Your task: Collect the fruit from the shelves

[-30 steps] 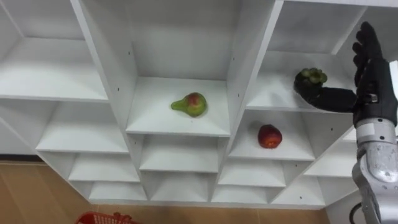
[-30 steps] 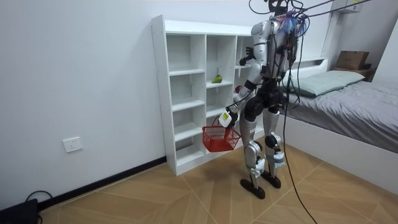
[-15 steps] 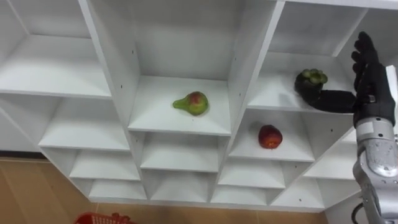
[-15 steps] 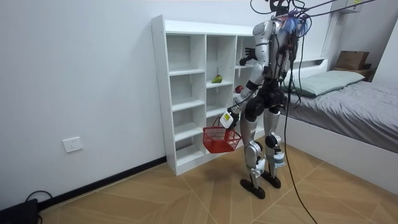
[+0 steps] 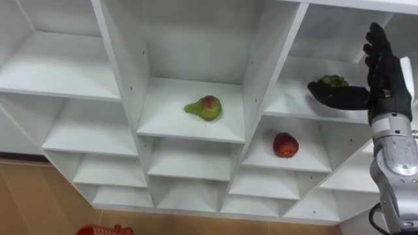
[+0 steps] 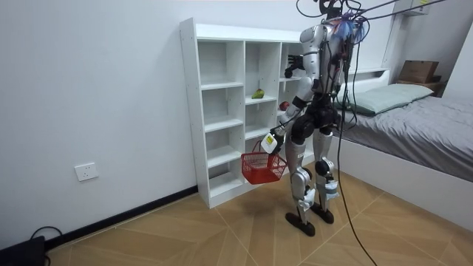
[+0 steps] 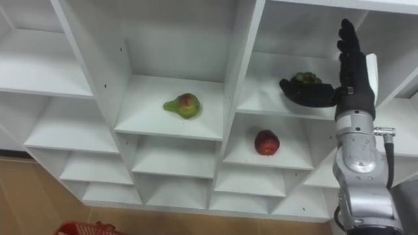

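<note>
I stand close to a white shelf unit (image 6: 214, 111). A green-red pear (image 5: 204, 108) lies in the middle compartment. A red apple (image 5: 285, 144) sits one compartment lower to the right. Above the apple, a small bunch of green grapes (image 5: 333, 81) rests on the upper right shelf. My right hand (image 5: 385, 78) is raised beside that fruit, open, fingers pointing up, with its thumb stretched across the fruit's front and hiding its lower part. My left hand (image 6: 270, 142) hangs low, shut on the handle of a red basket (image 6: 263, 167), whose rim (image 5: 104, 230) shows at the bottom edge.
White dividers (image 5: 271, 59) wall each compartment. A bed (image 6: 414, 111) stands behind me at the room view's right. Wooden floor (image 6: 222, 229) stretches along the wall at the room view's left.
The right hand has shifted slightly, and its thumb now covers more of the green grapes. The eye view has shifted a little. The basket has swung slightly.
</note>
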{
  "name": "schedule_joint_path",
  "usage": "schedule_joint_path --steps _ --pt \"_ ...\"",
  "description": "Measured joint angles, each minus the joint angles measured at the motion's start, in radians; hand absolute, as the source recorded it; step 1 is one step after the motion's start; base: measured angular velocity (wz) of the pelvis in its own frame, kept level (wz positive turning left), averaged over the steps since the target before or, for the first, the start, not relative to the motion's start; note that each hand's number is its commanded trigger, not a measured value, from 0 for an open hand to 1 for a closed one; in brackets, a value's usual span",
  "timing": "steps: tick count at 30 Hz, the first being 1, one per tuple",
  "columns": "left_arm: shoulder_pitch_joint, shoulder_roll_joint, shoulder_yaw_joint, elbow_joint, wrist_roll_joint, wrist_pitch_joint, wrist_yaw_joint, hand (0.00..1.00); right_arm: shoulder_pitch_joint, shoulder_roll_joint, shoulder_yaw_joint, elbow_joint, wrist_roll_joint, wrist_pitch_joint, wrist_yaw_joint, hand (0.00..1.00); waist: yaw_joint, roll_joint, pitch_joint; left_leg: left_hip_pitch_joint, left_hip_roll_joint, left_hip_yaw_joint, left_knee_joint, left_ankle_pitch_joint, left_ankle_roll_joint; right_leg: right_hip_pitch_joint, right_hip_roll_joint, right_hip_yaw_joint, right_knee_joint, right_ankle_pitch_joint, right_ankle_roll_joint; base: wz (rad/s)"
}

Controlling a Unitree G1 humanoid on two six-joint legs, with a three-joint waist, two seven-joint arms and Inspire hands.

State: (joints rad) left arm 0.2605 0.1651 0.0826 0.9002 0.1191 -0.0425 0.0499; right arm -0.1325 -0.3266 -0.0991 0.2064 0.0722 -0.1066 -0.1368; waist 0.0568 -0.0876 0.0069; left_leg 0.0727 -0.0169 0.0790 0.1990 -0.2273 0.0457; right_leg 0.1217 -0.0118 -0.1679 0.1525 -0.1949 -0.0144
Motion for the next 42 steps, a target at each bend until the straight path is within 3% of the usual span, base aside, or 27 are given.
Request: schedule_joint_path --steps 13,18,22,27,39,40,41,42 --pt "-0.002 0.004 0.000 0.000 0.001 0.000 -0.041 1.00 -0.032 -0.029 0.040 0.087 -0.003 0.012 0.045 0.00 0.012 0.001 0.0007 0.000 0.000 -0.001 0.000 0.000 0.000 0.001 -0.002 -0.001 0.000 0.000 0.000 0.00" --pt "0.008 0.005 0.000 0.000 -0.005 0.000 -0.039 1.00 -0.052 -0.029 0.039 0.215 -0.002 0.012 0.052 0.00 0.006 0.001 0.0008 0.004 0.000 -0.003 0.001 0.000 0.000 0.010 -0.004 -0.009 -0.001 0.000 0.000 0.02" --pt "0.009 0.006 0.001 0.000 0.003 0.001 -0.032 1.00 -0.063 -0.033 0.037 0.239 0.002 -0.004 0.054 0.00 0.002 0.001 -0.0017 -0.009 0.000 -0.009 0.007 0.000 0.000 0.001 -0.005 -0.018 -0.001 0.000 0.000 0.05" --pt "0.014 0.005 0.001 -0.002 0.003 0.001 -0.030 1.00 -0.064 -0.033 0.035 0.284 -0.009 -0.028 0.064 0.00 0.001 0.007 -0.0132 -0.009 -0.003 -0.025 0.007 0.002 -0.001 0.010 -0.005 -0.027 0.000 0.000 -0.001 0.07" --pt "0.014 0.005 0.001 -0.007 0.001 0.016 -0.030 1.00 -0.098 -0.033 0.028 0.365 -0.020 -0.049 0.089 0.00 -0.001 0.010 -0.0090 -0.009 -0.010 -0.038 0.004 0.007 0.002 0.016 -0.006 -0.026 0.000 0.000 0.000 0.02" --pt "0.014 0.005 0.001 -0.007 0.001 0.018 -0.030 1.00 -0.101 -0.033 0.027 0.368 -0.021 -0.048 0.091 0.07 -0.001 0.010 -0.0089 -0.009 -0.010 -0.038 0.004 0.007 0.002 0.017 -0.006 -0.026 0.000 0.001 0.000 0.00" --pt "0.014 0.005 0.001 -0.007 0.001 0.021 -0.030 1.00 -0.104 -0.033 0.026 0.371 -0.025 -0.047 0.094 0.69 -0.001 0.010 -0.0088 -0.009 -0.010 -0.039 0.004 0.007 0.002 0.017 -0.006 -0.026 0.000 0.001 0.000 0.00" --pt "0.014 0.005 0.001 -0.007 0.001 0.023 -0.030 1.00 -0.104 -0.033 0.025 0.372 -0.025 -0.047 0.095 1.00 0.001 0.009 -0.0087 -0.009 -0.010 -0.039 0.004 0.007 0.002 0.017 -0.006 -0.026 0.000 0.001 0.000 0.00"
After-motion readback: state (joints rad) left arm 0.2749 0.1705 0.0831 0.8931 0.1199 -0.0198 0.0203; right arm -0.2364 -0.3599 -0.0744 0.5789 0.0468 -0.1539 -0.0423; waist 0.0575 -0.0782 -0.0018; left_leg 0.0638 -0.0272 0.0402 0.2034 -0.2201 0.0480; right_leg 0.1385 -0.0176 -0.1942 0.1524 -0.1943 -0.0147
